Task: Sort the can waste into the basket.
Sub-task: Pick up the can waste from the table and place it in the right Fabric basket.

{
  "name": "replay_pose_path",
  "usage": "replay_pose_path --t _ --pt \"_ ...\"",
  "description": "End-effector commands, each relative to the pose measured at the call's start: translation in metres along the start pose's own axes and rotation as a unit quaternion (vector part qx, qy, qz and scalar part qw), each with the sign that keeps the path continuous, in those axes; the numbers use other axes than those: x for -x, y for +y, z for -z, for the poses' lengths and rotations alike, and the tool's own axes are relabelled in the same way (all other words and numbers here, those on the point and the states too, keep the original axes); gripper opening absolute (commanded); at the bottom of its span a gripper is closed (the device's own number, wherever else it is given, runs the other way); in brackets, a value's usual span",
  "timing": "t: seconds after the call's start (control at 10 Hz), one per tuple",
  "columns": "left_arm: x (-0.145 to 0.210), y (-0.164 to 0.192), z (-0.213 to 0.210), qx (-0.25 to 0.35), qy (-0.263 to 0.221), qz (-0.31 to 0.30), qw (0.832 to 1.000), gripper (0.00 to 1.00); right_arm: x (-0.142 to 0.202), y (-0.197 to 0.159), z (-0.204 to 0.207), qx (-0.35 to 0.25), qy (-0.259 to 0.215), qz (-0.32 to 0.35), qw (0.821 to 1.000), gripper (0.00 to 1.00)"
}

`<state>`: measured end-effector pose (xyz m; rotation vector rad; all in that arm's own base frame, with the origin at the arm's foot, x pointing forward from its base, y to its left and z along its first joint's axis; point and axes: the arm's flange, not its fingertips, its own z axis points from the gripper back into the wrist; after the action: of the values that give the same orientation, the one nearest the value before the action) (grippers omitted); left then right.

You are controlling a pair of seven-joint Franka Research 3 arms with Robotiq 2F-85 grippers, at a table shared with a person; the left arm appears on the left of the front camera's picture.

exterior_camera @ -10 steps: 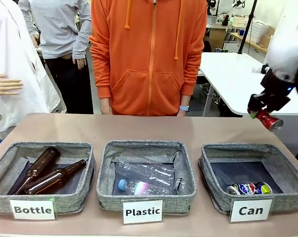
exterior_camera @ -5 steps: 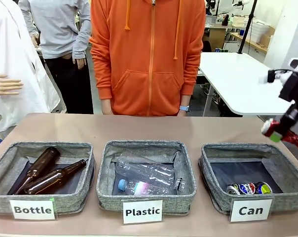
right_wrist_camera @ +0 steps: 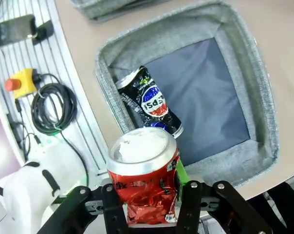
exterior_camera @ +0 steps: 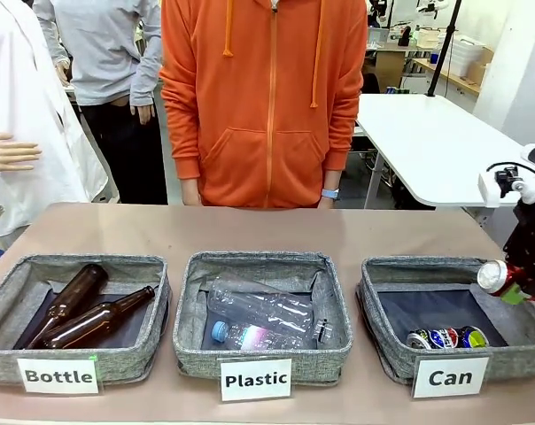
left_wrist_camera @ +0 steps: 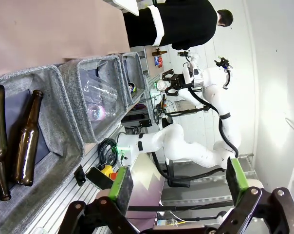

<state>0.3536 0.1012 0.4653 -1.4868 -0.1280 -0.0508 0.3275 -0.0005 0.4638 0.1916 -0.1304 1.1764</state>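
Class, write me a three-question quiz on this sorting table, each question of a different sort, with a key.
1. True or false: the right gripper is shut on the red can.
2. Which basket already holds a dark printed can? A Bottle, B Plastic, C Can.
3. Fill in: the left gripper is ____ and holds nothing.

Key:
1. True.
2. C, the Can basket.
3. Open.
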Motion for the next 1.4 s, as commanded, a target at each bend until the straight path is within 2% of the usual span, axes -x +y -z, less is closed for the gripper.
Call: replay_pose_path --t 0.0,0.5,0.6,0.9,1.2,1.3 --pt "0.001 -0.002 0.001 0.000 -0.002 -0.005 1.000 1.00 0.005 0.001 0.006 0.012 -0.023 -0.018 1.000 0.00" --pt "0.001 -0.002 0.001 0.000 -0.002 -0.005 1.000 1.00 0.000 0.002 0.021 0.027 -0.078 -0.054 0.995 0.00" --pt "0.001 -0.002 0.001 0.000 -0.002 -0.005 1.000 1.00 0.000 0.002 0.025 0.022 -0.080 -0.063 0.995 0.98" --pt "0.001 -0.002 0.001 0.000 -0.002 -0.005 1.000 1.00 0.008 0.005 0.032 0.038 -0.100 -0.051 0.993 1.00" --pt "0.001 -0.002 0.001 0.000 -0.002 -0.005 1.000 1.00 0.013 -0.004 0.036 0.041 -0.128 0.028 0.991 1.00" --pt "0.001 -0.002 0.001 0.000 -0.002 -0.005 1.000 1.00 0.012 -0.008 0.036 0.036 -0.141 0.074 0.987 1.00"
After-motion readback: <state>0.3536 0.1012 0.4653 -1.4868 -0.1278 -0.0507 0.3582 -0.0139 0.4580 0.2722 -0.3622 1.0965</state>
